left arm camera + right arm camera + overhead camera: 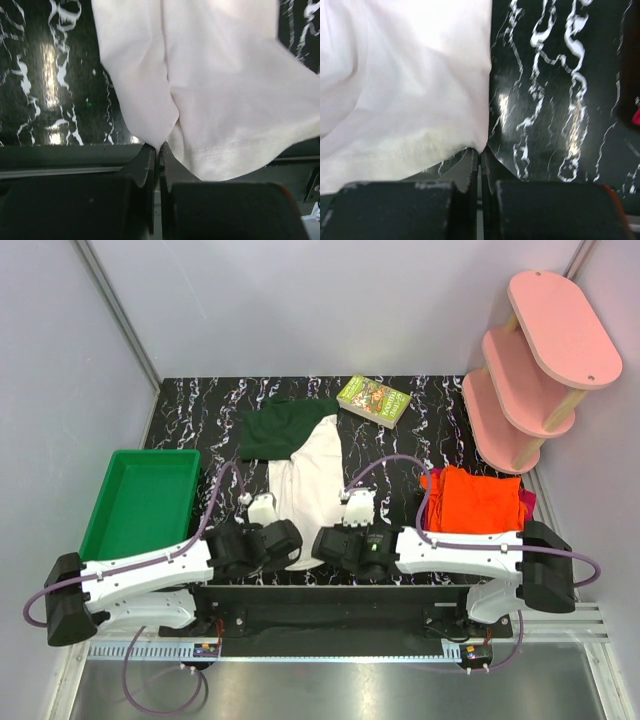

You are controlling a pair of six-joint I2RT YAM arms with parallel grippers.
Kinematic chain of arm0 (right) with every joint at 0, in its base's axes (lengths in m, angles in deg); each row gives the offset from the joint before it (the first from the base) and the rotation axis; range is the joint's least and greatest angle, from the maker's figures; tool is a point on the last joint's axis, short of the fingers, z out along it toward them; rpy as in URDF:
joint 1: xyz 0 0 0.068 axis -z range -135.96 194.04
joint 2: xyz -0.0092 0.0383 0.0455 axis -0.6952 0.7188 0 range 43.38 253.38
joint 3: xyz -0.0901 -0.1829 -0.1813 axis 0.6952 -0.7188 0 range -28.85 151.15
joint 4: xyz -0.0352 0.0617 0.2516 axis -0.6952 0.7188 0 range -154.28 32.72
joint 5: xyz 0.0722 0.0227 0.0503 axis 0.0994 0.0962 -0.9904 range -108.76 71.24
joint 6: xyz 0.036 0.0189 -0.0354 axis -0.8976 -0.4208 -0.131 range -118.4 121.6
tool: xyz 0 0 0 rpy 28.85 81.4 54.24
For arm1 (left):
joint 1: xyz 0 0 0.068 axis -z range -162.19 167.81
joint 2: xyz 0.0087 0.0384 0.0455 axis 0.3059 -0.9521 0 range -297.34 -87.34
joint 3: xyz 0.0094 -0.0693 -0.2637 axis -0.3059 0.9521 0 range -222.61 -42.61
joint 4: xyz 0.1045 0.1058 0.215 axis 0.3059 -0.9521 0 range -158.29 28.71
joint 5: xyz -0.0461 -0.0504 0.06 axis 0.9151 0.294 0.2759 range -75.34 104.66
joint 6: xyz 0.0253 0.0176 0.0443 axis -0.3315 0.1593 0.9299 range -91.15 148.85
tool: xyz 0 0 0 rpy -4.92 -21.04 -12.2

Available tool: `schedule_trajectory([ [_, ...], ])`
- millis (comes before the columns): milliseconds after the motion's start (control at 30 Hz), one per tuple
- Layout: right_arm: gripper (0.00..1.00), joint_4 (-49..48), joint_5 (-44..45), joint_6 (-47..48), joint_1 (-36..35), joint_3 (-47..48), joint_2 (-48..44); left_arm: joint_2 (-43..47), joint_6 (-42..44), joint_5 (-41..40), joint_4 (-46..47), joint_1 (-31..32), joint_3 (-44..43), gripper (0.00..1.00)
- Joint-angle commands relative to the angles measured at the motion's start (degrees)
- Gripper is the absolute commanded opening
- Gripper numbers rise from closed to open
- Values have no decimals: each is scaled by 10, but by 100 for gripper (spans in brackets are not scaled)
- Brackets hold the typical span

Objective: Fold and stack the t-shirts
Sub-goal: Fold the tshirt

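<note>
Shirts counted: four in view, one cream-white, one dark green, one orange, one magenta-red.
Cream shirt: one soft cream-white t-shirt lies lengthwise at the table's centre. A dark green t-shirt is bunched at its 12 o'clock end and the cream hem is at 6 o'clock, next to both grippers.
Orange shirt: one plain orange t-shirt (475,500), folded, lies at 3 o'clock from the cream one and apart from it.
Magenta shirt: one magenta-red t-shirt (527,502) lies under the orange one, with only edges showing at that pile's 9 and 3 o'clock sides.
Grippers counted: two.
Left gripper (159,150): fingers pressed together, pinching the cream hem at its 7 o'clock corner.
Right gripper (480,152): fingers pressed together, pinching the cream hem at its 5 o'clock corner.
Table: one black marble-pattern tabletop (200,410) with white veins.
Tray: one green rectangular plastic tray (140,502) at 9 o'clock, apart from the cream shirt.
Book: one small green illustrated book (374,400) at 1 o'clock, just beside the green shirt.
Shelf: one pink three-tier shelf (545,330) on pale wooden posts at 2 o'clock.
</note>
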Motion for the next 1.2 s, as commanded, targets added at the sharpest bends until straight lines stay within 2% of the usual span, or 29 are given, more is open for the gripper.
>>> schedule_trajectory([
  [0,0,-21,37,93,57,29,-2,-37,48,-67,-24,-30,-53,0],
  [167,0,-69,19,176,116,48,30,-57,99,-68,-15,-92,-74,0],
  [300,0,-115,-6,225,173,68,52,-61,149,-66,5,-170,-95,0],
  [500,0,-148,-31,296,221,126,106,-91,232,-57,40,-261,-139,0],
  [867,0,-188,-79,355,330,231,215,-260,316,-16,120,-375,-234,0],
  [1167,0,-192,-114,377,381,331,313,-397,349,4,130,-405,-368,0],
])
